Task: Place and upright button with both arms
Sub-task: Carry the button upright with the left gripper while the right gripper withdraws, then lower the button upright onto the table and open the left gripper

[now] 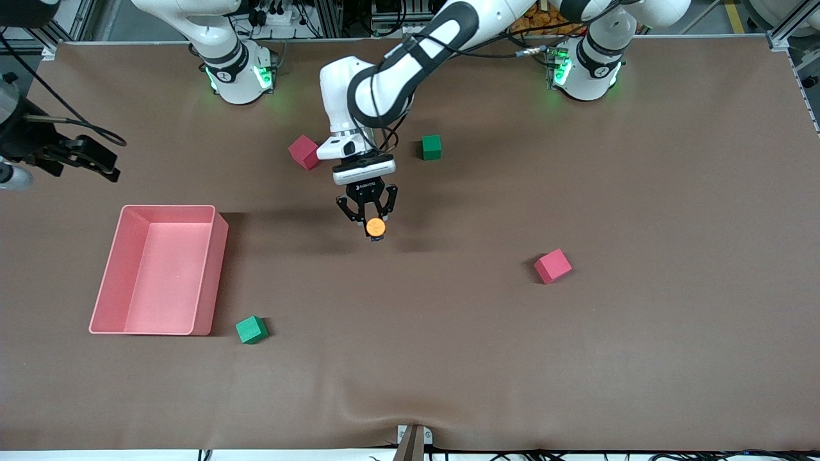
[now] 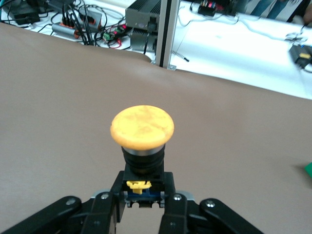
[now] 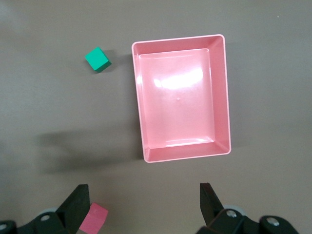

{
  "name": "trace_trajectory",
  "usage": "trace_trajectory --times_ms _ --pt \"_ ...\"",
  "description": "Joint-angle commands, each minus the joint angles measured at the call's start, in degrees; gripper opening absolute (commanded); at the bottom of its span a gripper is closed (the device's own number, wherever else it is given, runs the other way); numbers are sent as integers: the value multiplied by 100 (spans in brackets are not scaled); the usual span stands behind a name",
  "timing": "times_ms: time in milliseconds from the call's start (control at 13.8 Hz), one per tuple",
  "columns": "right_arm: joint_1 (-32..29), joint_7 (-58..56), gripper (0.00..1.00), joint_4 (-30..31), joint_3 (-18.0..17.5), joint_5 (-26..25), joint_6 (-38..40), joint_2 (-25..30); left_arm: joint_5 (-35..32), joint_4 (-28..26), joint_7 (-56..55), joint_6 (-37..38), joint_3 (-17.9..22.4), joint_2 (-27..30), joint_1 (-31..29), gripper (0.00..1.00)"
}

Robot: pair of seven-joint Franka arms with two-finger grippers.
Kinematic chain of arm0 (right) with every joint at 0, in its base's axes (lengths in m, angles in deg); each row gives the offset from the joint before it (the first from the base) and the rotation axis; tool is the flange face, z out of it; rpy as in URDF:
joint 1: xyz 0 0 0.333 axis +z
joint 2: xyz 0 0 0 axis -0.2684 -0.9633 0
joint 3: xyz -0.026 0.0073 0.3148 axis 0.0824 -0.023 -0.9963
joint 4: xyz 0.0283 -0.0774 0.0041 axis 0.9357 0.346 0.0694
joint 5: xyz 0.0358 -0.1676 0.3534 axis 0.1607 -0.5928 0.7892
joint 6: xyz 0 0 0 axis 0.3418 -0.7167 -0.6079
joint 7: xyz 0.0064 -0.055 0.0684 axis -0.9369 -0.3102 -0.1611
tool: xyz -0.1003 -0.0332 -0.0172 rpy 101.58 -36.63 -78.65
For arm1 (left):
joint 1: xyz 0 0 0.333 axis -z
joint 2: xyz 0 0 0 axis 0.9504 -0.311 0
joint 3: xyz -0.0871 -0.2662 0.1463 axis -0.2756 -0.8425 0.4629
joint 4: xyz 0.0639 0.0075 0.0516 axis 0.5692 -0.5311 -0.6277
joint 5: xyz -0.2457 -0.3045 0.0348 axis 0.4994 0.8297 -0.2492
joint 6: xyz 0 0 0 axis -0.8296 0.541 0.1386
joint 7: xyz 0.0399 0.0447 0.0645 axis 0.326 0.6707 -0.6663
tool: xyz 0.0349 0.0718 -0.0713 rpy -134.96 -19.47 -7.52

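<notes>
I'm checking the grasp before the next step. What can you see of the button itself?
The button has a round orange cap, slightly mottled, on a short black cylinder with a metal ring, above a black and blue base with a small yellow tab. The left end effector is shut on that base and holds it over bare table near the middle, the body in line with the fingers. Nothing else touches it.

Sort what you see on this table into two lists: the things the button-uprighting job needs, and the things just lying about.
Belongs to the job:
- button, held in the left gripper above the table's middle
- right gripper, open, high over the pink tray

Lying about:
- pink tray
- two pink cubes
- two green cubes
</notes>
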Motion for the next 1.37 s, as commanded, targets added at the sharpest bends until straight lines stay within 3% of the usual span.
trace_trajectory --times_ms 0,650,1300 --pt "-94 -62 100 -7 -67 -72 48 23 -733 23 -828 224 94 -392 251 0" --pt "-112 -53 100 -7 -67 -45 48 14 -1991 6 -1867 999 85 -1219 480 0" --pt "-112 -45 100 -7 -67 -37 56 14 -1975 6 -1868 1078 76 -1527 533 0"
